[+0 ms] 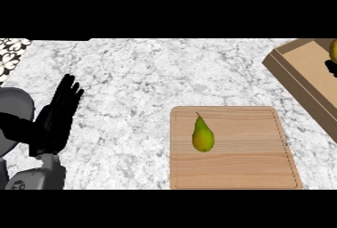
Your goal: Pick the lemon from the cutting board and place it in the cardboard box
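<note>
A yellow rounded thing, which may be the lemon, sits at the far right edge, cut off by the border so only a sliver shows; it lies over the cardboard box, up and to the right of the cutting board. Just below it, still inside the box, is a small black shape, also cut by the edge; it could be part of the right hand, but too little shows to say, and whether anything is holding the yellow thing cannot be told. The box itself runs off the right border, so only its left wall and part of its floor are visible.

On the cutting board lies a green-yellow pear, stem pointing away, left of the board's middle. The board's near edge meets the lower limit of the view.

Well to the left of the cutting board, on the left side of the marbled desk, the left hand stands with fingers straight and spread upward, holding nothing, its grey forearm rising from below. Beside it a grey rounded body part is partly cut off.

No writing or labels can be read anywhere.
</note>
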Motion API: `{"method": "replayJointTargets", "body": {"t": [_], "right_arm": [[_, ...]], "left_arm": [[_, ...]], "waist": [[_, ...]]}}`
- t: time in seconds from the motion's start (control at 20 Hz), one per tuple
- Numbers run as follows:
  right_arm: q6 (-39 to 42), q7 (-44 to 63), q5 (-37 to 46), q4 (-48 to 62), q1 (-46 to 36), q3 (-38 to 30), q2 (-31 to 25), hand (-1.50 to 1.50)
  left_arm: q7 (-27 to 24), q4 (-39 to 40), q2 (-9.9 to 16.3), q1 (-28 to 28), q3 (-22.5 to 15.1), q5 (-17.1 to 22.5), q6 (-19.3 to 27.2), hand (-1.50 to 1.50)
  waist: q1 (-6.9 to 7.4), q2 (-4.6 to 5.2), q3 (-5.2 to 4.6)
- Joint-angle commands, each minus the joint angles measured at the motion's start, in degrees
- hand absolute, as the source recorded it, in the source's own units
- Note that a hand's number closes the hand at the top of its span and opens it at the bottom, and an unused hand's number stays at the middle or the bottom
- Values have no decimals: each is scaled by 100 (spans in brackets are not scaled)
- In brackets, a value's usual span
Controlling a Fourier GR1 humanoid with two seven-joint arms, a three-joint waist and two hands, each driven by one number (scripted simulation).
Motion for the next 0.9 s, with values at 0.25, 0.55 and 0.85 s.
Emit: {"method": "replayJointTargets", "body": {"t": [0.25,0.55,0.85], "right_arm": [[-18,-561,1210,2181,-33,679,-767,150],[-16,-1179,1132,4142,-973,496,-807,-150],[-1502,-2106,251,4069,-1065,-434,-500,-150]], "left_arm": [[-8,-117,-16,125,-86,-22,-51,0],[124,-133,18,-134,-2,119,-78,0],[-70,-78,-78,160,-106,-7,-48,0]], "waist": [[155,40,-1],[136,38,8],[127,45,18]]}}
